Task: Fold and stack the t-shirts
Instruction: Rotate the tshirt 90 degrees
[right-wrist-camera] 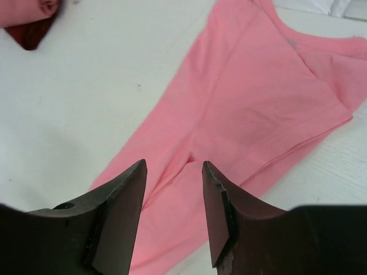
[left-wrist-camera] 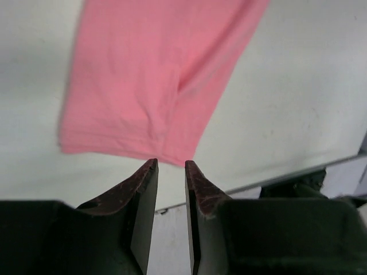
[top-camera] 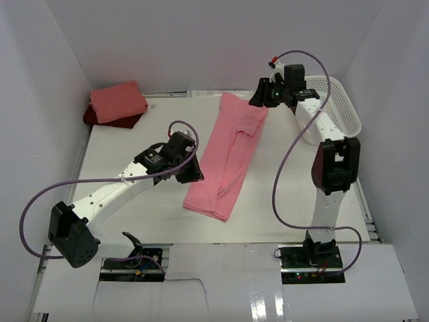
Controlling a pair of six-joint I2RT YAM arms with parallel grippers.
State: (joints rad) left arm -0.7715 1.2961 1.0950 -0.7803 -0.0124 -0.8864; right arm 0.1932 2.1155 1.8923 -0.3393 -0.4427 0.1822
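The rose pink shirt [top-camera: 231, 154] lies on the surface [top-camera: 154, 215] as a long strip, just left of the white basket [top-camera: 345, 107]. Its neck end is the end close to the basket. Its bottom end points away from the basket.

The right gripper [right-wrist-camera: 174, 166] is up by the end near the basket. Its jaws are partly open and hold nothing. The left gripper [left-wrist-camera: 170, 164] is by the end away from the basket. Its jaws are open only a little and hold nothing too.

The shirt looks soft, light and floppy. I think it will droop and slide apart when lifted. A good spot to pinch is each corner of one short end, catching all the layers.

Far across from the basket, the salmon pink shirt [top-camera: 118, 100] sits folded on the dark red shirt [top-camera: 90, 117]. Most of the red one is hidden. I cannot tell how many layers the long strip has. The left wrist view is blurry.
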